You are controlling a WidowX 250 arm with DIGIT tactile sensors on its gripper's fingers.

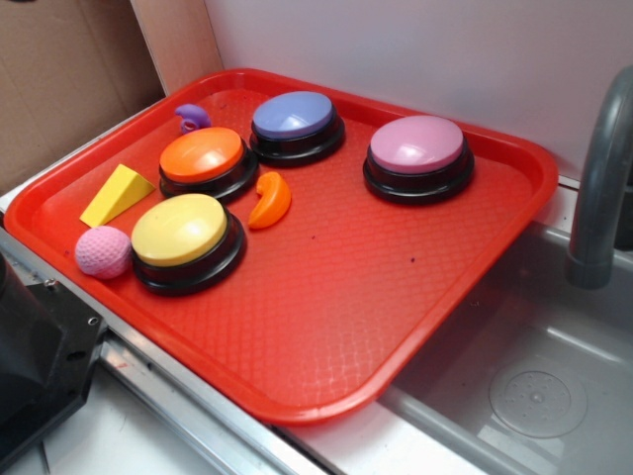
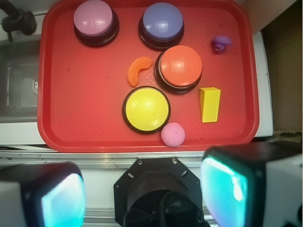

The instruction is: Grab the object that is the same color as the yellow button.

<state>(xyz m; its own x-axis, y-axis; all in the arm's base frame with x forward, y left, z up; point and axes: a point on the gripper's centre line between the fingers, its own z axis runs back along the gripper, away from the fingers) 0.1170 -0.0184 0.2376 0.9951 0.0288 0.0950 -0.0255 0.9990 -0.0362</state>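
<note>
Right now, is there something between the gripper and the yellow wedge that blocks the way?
Nothing visible does. The gripper is open, high above the tray's near edge. The yellow wedge lies uncovered, with the orange button and pink ball beside it, apart.

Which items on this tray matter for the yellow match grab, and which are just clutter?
Belong to the job:
- yellow wedge, the thing to grab
- yellow button, the colour reference

Just lying about:
- orange button
- blue button
- pink button
- orange crescent
- pink ball
- small purple piece
</note>
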